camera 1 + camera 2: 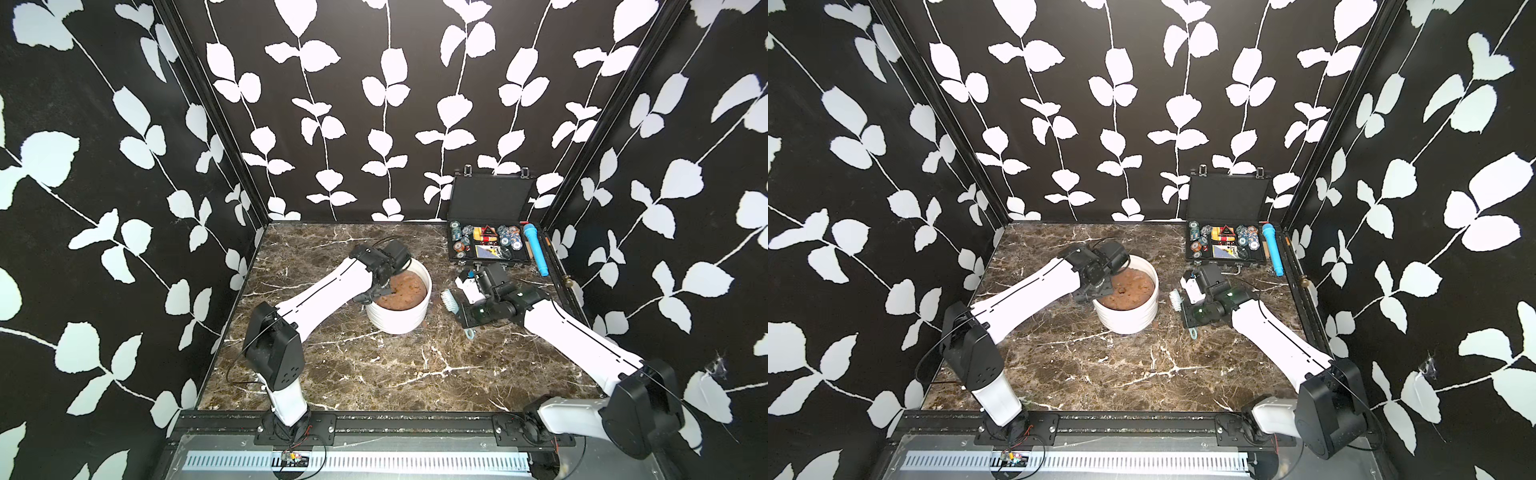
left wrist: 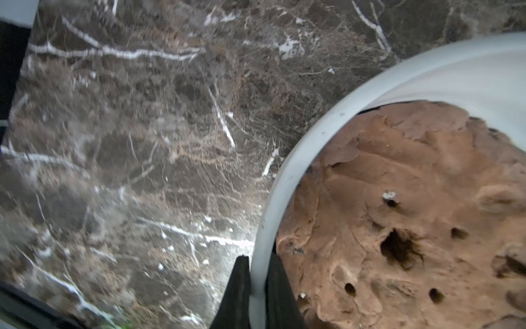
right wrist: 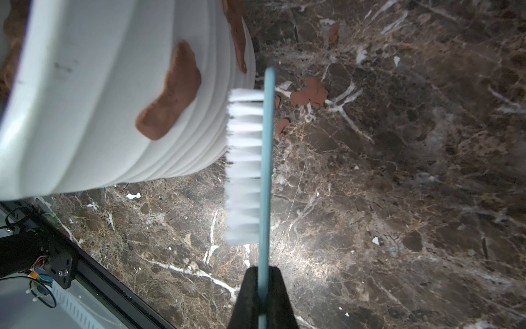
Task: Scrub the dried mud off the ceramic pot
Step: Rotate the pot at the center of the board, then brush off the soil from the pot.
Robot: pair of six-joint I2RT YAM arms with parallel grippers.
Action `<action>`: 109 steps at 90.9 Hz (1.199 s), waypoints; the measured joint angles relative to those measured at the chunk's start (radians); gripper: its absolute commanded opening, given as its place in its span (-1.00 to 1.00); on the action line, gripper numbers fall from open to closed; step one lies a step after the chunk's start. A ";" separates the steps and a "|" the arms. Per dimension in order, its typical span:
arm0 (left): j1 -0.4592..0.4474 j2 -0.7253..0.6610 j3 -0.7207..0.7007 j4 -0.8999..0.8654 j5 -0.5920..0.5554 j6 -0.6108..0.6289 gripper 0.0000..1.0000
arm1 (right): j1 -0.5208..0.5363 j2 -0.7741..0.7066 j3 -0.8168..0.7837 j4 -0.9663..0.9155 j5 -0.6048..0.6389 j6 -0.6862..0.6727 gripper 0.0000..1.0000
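The white ribbed ceramic pot [image 1: 397, 322] [image 1: 1127, 320] stands mid-table, filled with a lumpy brown mound [image 1: 401, 291]. My left gripper [image 2: 257, 259] [image 1: 376, 293] is shut on the pot's rim [image 2: 284, 182], one finger outside and one inside. In the right wrist view, dried mud [image 3: 170, 96] sticks to the pot's wall [image 3: 99, 114] as reddish-brown smears, with another smear [image 3: 237, 34] further round. My right gripper [image 3: 263, 269] [image 1: 460, 316] is shut on the light-blue handle of a white-bristled brush [image 3: 247, 159] [image 1: 449, 301]. The bristles face the pot's lower ribs, a small gap away.
Reddish-brown bits [image 3: 308, 92] lie on the marble table beside the pot's base. An open black case of coloured chips [image 1: 490, 245] sits at the back right, with a blue microphone-shaped thing [image 1: 536, 249] beside it along the right wall.
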 measured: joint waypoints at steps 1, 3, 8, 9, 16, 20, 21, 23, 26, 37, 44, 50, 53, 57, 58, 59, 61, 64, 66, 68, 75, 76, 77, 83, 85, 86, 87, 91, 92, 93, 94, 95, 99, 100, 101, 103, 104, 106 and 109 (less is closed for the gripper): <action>0.005 0.002 0.002 0.003 0.002 0.014 -1.00 | 0.000 -0.002 -0.002 0.000 -0.001 0.002 -1.00; 0.016 0.005 0.006 0.011 0.005 0.042 -1.00 | 0.000 -0.003 -0.003 0.001 -0.003 0.008 -1.00; 0.034 0.014 0.016 0.025 0.009 0.105 -1.00 | 0.002 -0.012 -0.007 0.005 -0.004 0.029 -1.00; 0.038 0.017 0.019 0.027 0.010 0.119 -1.00 | 0.003 -0.014 -0.008 0.005 -0.003 0.031 -1.00; 0.053 0.036 0.040 0.035 0.007 0.200 -1.00 | 0.020 -0.032 -0.012 0.009 0.006 0.071 -1.00; 0.058 0.047 0.049 0.039 0.000 0.244 -1.00 | 0.042 -0.041 -0.012 0.012 0.018 0.105 -1.00; 0.060 0.049 0.051 0.040 -0.002 0.249 -1.00 | 0.048 -0.043 -0.012 0.013 0.024 0.107 -1.00; 0.063 0.052 0.053 0.046 -0.004 0.272 -1.00 | 0.063 -0.046 -0.012 0.015 0.030 0.126 -1.00; 0.068 0.054 0.054 0.056 -0.005 0.298 -1.00 | 0.092 -0.051 -0.012 0.020 0.048 0.163 -1.00; 0.084 0.058 0.054 0.089 0.001 0.366 -1.00 | 0.203 -0.060 -0.011 0.037 0.123 0.293 -1.00; 0.090 0.059 0.054 0.101 0.006 0.388 -1.00 | 0.289 -0.048 -0.009 0.045 0.163 0.375 -1.00; 0.092 0.059 0.054 0.107 0.011 0.400 -1.00 | 0.354 -0.028 -0.005 0.056 0.183 0.434 -1.00; 0.093 0.058 0.053 0.109 0.013 0.406 -1.00 | 0.377 -0.018 -0.003 0.061 0.186 0.462 -1.00; 0.093 0.058 0.053 0.114 0.015 0.412 -1.00 | 0.404 -0.003 -0.001 0.068 0.189 0.491 -1.00; 0.093 0.058 0.053 0.115 0.016 0.414 -1.00 | 0.409 0.000 0.000 0.070 0.191 0.497 -1.00; 0.093 0.058 0.053 0.116 0.016 0.416 -1.00 | 0.412 0.003 0.000 0.071 0.192 0.504 -1.00; 0.093 0.058 0.051 0.120 0.017 0.421 -1.00 | 0.421 0.010 0.002 0.073 0.197 0.517 -1.00; 0.093 0.056 0.049 0.126 0.018 0.426 -1.00 | 0.431 0.020 0.006 0.074 0.204 0.533 -1.00; 0.093 0.055 0.046 0.132 0.018 0.430 -1.00 | 0.437 0.028 0.012 0.072 0.208 0.542 -1.00; 0.094 0.053 0.043 0.138 0.019 0.433 -1.00 | 0.441 0.035 0.018 0.072 0.212 0.549 -1.00; 0.096 0.042 0.026 0.159 0.022 0.443 -1.00 | 0.449 0.058 0.048 0.071 0.229 0.563 -1.00; 0.096 0.040 0.023 0.161 0.022 0.445 -1.00 | 0.449 0.060 0.052 0.071 0.230 0.564 -1.00; 0.096 0.038 0.019 0.166 0.023 0.446 -1.00 | 0.450 0.062 0.056 0.072 0.233 0.566 -1.00; 0.096 0.027 0.003 0.183 0.023 0.451 -1.00 | 0.451 0.076 0.083 0.074 0.248 0.572 -1.00; 0.096 0.025 -0.002 0.189 0.023 0.451 -1.00 | 0.451 0.080 0.091 0.075 0.251 0.573 -1.00; 0.096 0.024 -0.003 0.191 0.023 0.452 -1.00 | 0.451 0.082 0.095 0.075 0.253 0.576 -1.00; 0.096 0.023 -0.006 0.195 0.023 0.453 -1.00 | 0.451 0.084 0.098 0.075 0.253 0.576 -1.00; 0.096 0.019 -0.013 0.205 0.024 0.457 -1.00 | 0.451 0.091 0.108 0.069 0.259 0.579 -1.00; 0.096 0.019 -0.014 0.208 0.025 0.458 -1.00 | 0.451 0.092 0.109 0.069 0.259 0.580 -1.00; 0.096 0.019 -0.015 0.211 0.025 0.459 -1.00 | 0.451 0.094 0.110 0.067 0.260 0.579 -1.00; 0.096 0.018 -0.016 0.214 0.025 0.460 -1.00 | 0.451 0.096 0.112 0.064 0.262 0.580 -1.00; 0.096 0.018 -0.017 0.217 0.025 0.461 -1.00 | 0.450 0.097 0.113 0.063 0.264 0.580 -1.00; 0.097 0.018 -0.019 0.226 0.024 0.466 -1.00 | 0.444 0.103 0.117 0.061 0.268 0.579 -1.00; 0.097 0.018 -0.020 0.228 0.025 0.468 -1.00 | 0.443 0.106 0.119 0.060 0.268 0.580 -1.00; 0.097 0.018 -0.020 0.229 0.025 0.469 -1.00 | 0.443 0.107 0.120 0.059 0.269 0.579 -1.00; 0.098 0.018 -0.021 0.232 0.025 0.474 -1.00 | 0.440 0.111 0.122 0.059 0.269 0.580 -1.00; 0.098 0.018 -0.021 0.235 0.025 0.474 -1.00 | 0.439 0.112 0.122 0.058 0.269 0.580 -1.00; 0.098 0.018 -0.023 0.238 0.025 0.477 -1.00 | 0.435 0.116 0.123 0.059 0.269 0.580 -1.00; 0.098 0.017 -0.025 0.244 0.025 0.483 -1.00 | 0.427 0.121 0.124 0.059 0.270 0.580 -1.00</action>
